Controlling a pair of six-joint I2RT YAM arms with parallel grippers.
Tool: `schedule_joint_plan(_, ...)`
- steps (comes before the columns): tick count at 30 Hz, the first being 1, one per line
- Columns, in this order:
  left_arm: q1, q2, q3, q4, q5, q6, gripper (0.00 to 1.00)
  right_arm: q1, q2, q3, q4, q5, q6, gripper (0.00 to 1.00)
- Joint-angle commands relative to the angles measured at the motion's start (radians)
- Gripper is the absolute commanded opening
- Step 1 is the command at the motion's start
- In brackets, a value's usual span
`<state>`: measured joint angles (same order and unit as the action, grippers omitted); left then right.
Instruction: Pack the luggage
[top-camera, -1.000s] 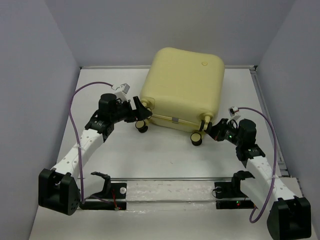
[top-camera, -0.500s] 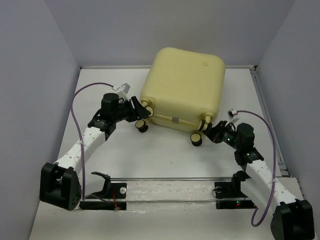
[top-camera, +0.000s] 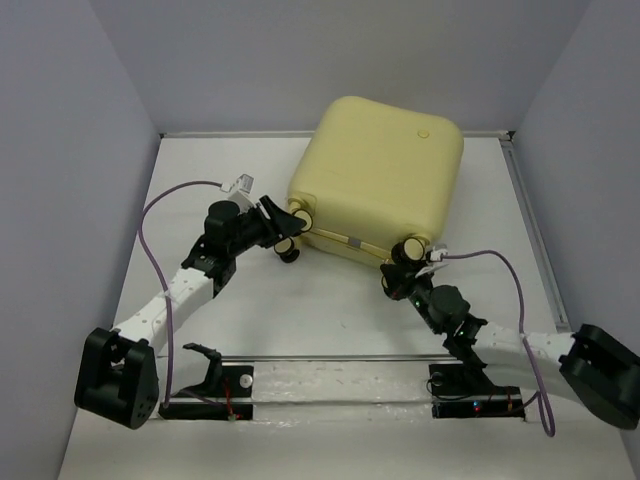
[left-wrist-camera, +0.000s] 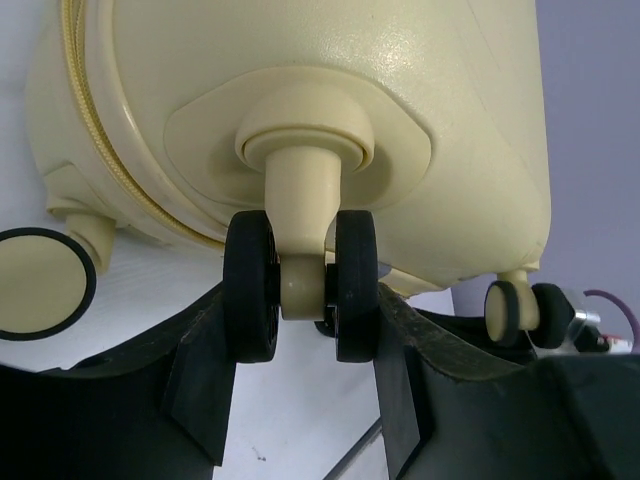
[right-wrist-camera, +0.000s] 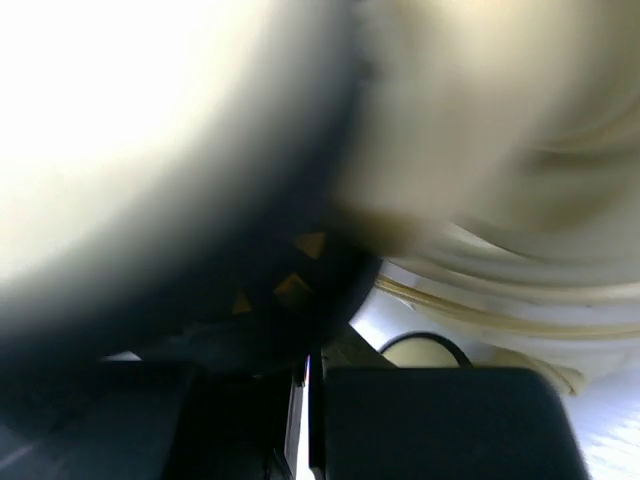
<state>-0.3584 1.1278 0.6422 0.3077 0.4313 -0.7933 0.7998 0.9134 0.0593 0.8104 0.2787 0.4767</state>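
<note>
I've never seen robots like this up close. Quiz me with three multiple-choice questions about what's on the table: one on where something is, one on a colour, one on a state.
1. Where on the suitcase is the left gripper?
A. On the top shell
B. At a wheel on its near left corner
C. At its far edge

2. What colour is the suitcase shell?
A. Blue
B. Red
C. Pale yellow

3. The suitcase is:
A. closed
B. wide open
C. split into two separate halves

Answers:
1 B, since the left wrist view shows its fingers on either side of the twin black wheel.
2 C, as the overhead view shows.
3 A, because the two shells meet along the zip seam and no lining shows.
</note>
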Motion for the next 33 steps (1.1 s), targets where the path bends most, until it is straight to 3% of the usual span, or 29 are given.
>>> schedule_joint_plan(1,-0.096,-0.052,0.007,0.295,0.121,-0.130,0.06,0.307,0.302,0.173,0.393,0.161,-0.171,0.07)
schedule_joint_plan(4,-0.096,-0.074,-0.013,0.295,0.126,-0.130,0.06,0.308,0.425,0.253,0.400,0.152,-0.132,0.07)
schedule_joint_plan(7,-0.097,-0.098,-0.029,0.295,0.141,-0.130,0.06,0.308,0.507,0.371,0.279,0.133,-0.113,0.07)
schedule_joint_plan(9,-0.102,-0.106,-0.027,0.295,0.155,-0.130,0.06,0.308,0.536,0.428,0.244,0.084,-0.121,0.07)
schedule_joint_plan(13,-0.111,-0.118,-0.009,0.295,0.179,-0.138,0.06,0.337,0.669,0.626,0.162,-0.160,-0.127,0.07)
schedule_joint_plan(16,-0.111,-0.141,0.010,0.265,0.182,-0.136,0.06,0.400,0.757,0.757,0.089,-0.161,-0.147,0.07)
schedule_joint_plan(18,-0.109,-0.152,0.023,0.220,0.172,-0.092,0.06,0.400,0.759,0.735,0.096,-0.131,-0.110,0.07)
schedule_joint_plan(22,-0.108,-0.169,0.010,0.160,0.155,-0.055,0.06,0.330,0.624,0.538,0.105,-0.046,-0.046,0.07)
schedule_joint_plan(24,-0.111,-0.161,-0.007,0.172,0.159,-0.061,0.06,0.201,0.416,0.401,0.076,-0.088,0.026,0.07)
schedule_joint_plan(27,-0.122,-0.149,-0.016,0.203,0.165,-0.075,0.06,0.089,0.259,0.338,-0.109,-0.092,0.013,0.07)
schedule_joint_plan(29,-0.139,-0.140,-0.013,0.221,0.161,-0.086,0.06,0.088,0.196,0.359,-0.198,-0.075,-0.019,0.07)
schedule_joint_plan(31,-0.183,-0.120,-0.006,0.243,0.147,-0.087,0.06,0.088,0.215,0.404,-0.249,-0.116,-0.027,0.07)
schedule_joint_plan(33,-0.223,-0.093,-0.003,0.270,0.133,-0.092,0.06,0.116,0.355,0.416,-0.124,-0.243,0.048,0.07)
